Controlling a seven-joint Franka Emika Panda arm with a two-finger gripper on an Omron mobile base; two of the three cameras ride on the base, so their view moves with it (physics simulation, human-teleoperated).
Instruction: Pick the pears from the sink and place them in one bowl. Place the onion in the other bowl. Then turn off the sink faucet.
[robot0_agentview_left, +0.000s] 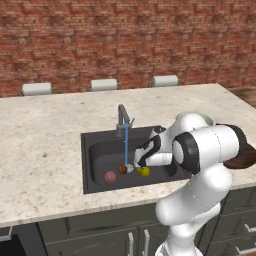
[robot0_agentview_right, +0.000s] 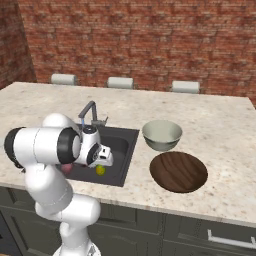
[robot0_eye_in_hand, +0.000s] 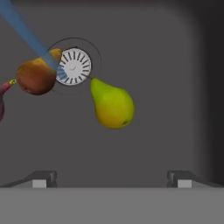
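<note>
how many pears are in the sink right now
2. The yellow-green pear lies just beside the drain; the brownish pear sits on the drain's other side, under the water stream.

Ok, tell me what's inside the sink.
In the sink: a yellow-green pear, a brownish pear, a pink onion and the drain. The arm covers the right part.

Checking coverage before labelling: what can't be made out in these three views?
- Pink-red round onion: hand view shows a sliver at its left edge; right base view, partly hidden behind the arm.
- Brownish-orange pear: the blue water stream crosses it in the hand view.
- Shallow dark brown wooden bowl: left base view, mostly behind the arm's elbow.
- Gripper: hand view shows just the fingertips, wide apart; base views, too small to judge.
</note>
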